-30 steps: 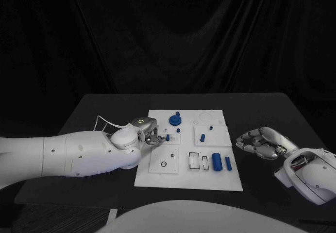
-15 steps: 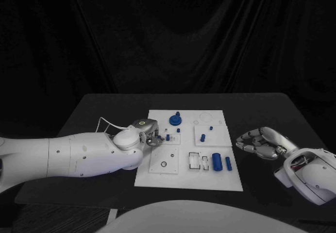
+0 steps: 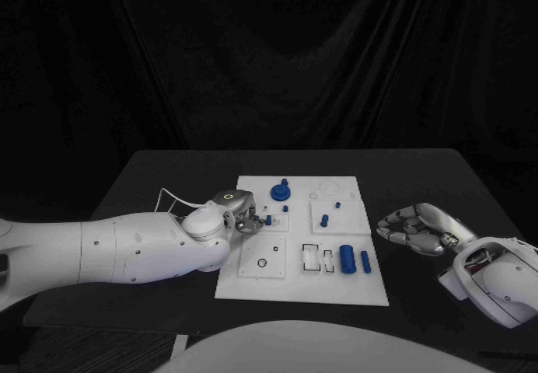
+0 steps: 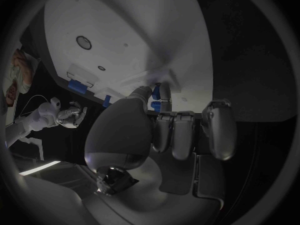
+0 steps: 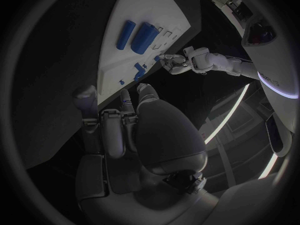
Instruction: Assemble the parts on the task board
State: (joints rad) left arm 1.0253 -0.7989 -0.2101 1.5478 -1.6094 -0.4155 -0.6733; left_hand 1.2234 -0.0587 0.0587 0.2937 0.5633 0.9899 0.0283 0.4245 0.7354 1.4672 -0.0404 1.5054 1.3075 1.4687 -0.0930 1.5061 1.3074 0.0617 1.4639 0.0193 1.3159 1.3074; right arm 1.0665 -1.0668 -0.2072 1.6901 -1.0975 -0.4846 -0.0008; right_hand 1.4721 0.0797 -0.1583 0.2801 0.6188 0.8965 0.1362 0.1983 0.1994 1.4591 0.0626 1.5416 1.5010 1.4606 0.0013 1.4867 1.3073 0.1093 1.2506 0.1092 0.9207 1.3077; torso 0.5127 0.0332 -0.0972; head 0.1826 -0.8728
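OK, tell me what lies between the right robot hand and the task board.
Only bare black table separates the right robot hand from the task board edge, seen in the head view.

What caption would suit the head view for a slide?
Left hand pinches a small blue part over the white task board while the right hand waits curled beside it.

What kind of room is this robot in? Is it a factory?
It looks more like a robot test lab or studio than a factory. A dark curtain hangs behind a black table, and the table holds just one white task board with small blue parts for practice.
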